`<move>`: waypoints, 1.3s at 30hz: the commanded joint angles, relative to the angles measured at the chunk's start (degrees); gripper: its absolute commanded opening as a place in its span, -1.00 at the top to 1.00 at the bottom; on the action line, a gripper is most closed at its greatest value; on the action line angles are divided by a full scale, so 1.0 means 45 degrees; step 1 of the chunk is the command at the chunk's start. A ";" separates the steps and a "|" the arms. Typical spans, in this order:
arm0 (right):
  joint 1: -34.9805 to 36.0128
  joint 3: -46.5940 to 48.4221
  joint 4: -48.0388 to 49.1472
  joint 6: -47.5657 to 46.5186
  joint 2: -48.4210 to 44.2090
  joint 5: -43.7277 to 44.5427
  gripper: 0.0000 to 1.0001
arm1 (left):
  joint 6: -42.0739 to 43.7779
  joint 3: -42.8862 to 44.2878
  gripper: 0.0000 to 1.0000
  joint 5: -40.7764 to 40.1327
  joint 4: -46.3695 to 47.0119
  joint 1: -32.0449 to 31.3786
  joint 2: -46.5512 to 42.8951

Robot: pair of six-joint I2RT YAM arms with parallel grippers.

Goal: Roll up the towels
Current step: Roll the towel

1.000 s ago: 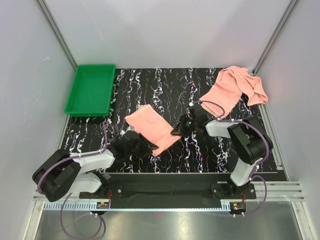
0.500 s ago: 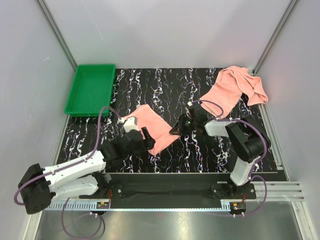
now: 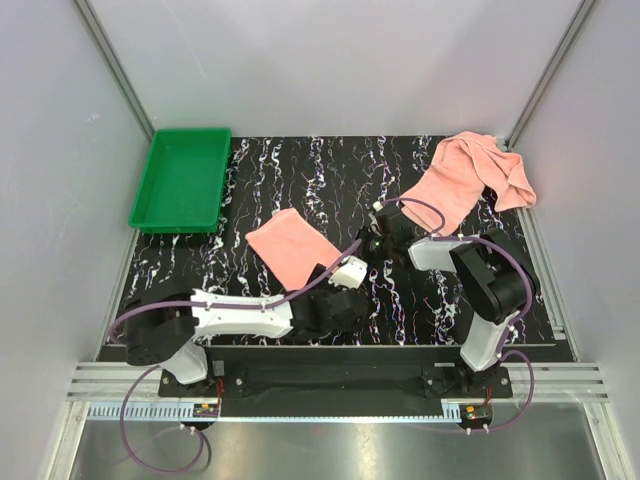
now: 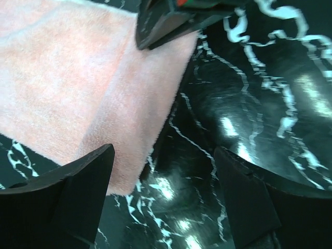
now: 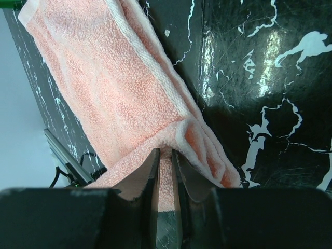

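One salmon-pink towel (image 3: 291, 246) lies flat on the black marbled mat, left of centre. My right gripper (image 3: 363, 252) is at its right corner, shut on a bunched fold of the towel (image 5: 129, 98), with both fingers (image 5: 151, 171) pinching cloth. My left gripper (image 3: 343, 290) is open and empty, low over the mat just near and right of the towel's edge (image 4: 78, 88). The right gripper's fingertips (image 4: 171, 21) show at the top of the left wrist view. The second towel (image 3: 468, 178) lies crumpled at the back right.
A green tray (image 3: 183, 180) stands at the back left, on the mat's corner. Grey walls close in the left, back and right sides. The arm bases sit on a rail (image 3: 330, 380) along the near edge.
My left arm has swung from the towel's near left side to its near right end, beside the right gripper. The towel's right end looks drawn in a little. The right gripper has barely moved.
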 commanded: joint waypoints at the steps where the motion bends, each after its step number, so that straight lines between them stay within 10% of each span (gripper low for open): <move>1: 0.0109 0.0210 -0.0225 -0.0453 0.0255 0.0075 0.57 | 0.0272 -0.0089 -0.72 -0.1900 0.0653 0.0057 0.0345; 25: 0.0090 0.0776 -0.0556 -0.0453 0.1017 -0.0061 0.58 | -0.3088 -0.1827 -0.67 -0.1671 -0.0187 0.0135 0.1654; 39: -0.0651 0.1343 -0.2952 -0.1409 -0.0229 0.0289 0.53 | -0.3010 -0.2003 0.79 -0.0695 0.0437 0.0115 0.1890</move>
